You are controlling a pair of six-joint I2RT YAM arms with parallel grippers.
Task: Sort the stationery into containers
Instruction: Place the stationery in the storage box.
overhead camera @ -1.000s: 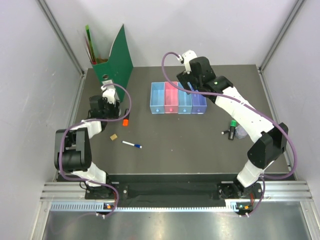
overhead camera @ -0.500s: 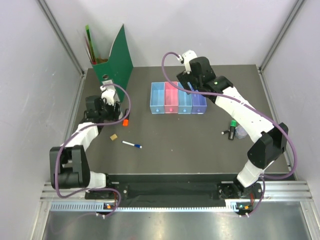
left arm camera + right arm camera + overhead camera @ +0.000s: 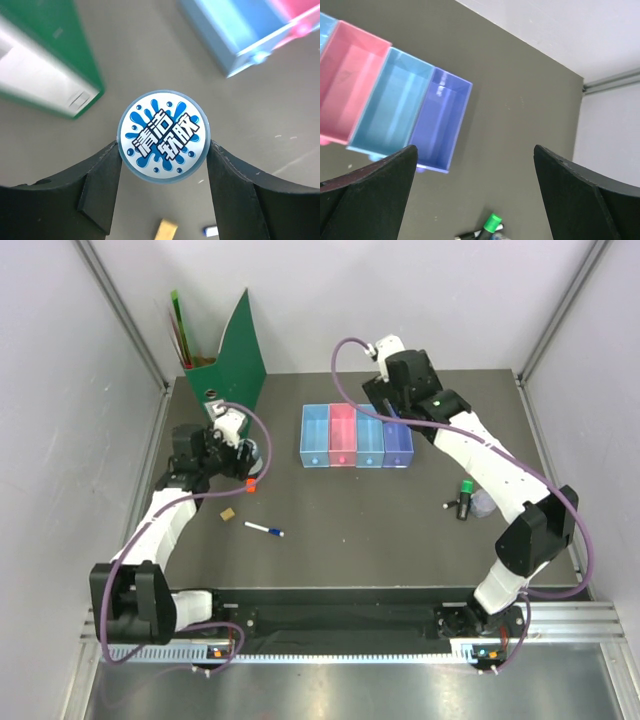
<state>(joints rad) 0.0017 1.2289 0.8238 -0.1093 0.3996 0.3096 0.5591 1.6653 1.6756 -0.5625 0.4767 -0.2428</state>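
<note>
Left gripper (image 3: 163, 150): closed on a round disc (image 3: 163, 132) with a blue-and-white printed label, one finger pressed to each side of its rim. The disc is held clear above the table (image 3: 340, 510), near the front corner of the green file holder (image 3: 228, 365), which stands at the far left. The blue tray (image 3: 315, 436) is off to the gripper's right, with bare table between them.

Right gripper (image 3: 475, 148): jaws spread wide, nothing between them. It hangs over the far end of the tray row, above the light blue tray (image 3: 390, 115) and the purple tray (image 3: 442, 125). A pale streak shows inside the purple tray; it may be an item or only a reflection, and the view does not settle it. The pink tray (image 3: 342, 435) sits between the blue and light blue trays, and the four stand side by side, touching.

Loose items on the table:
- orange highlighter (image 3: 251, 483), just beside the left gripper on the near side;
- tan block (image 3: 229, 513), near the left forearm;
- white pen (image 3: 264, 530), lying alone towards the near edge;
- green-capped marker (image 3: 464, 498), to the right, with a bluish disc (image 3: 481, 503) against it, the disc partly tucked under the right arm's forearm.
</note>
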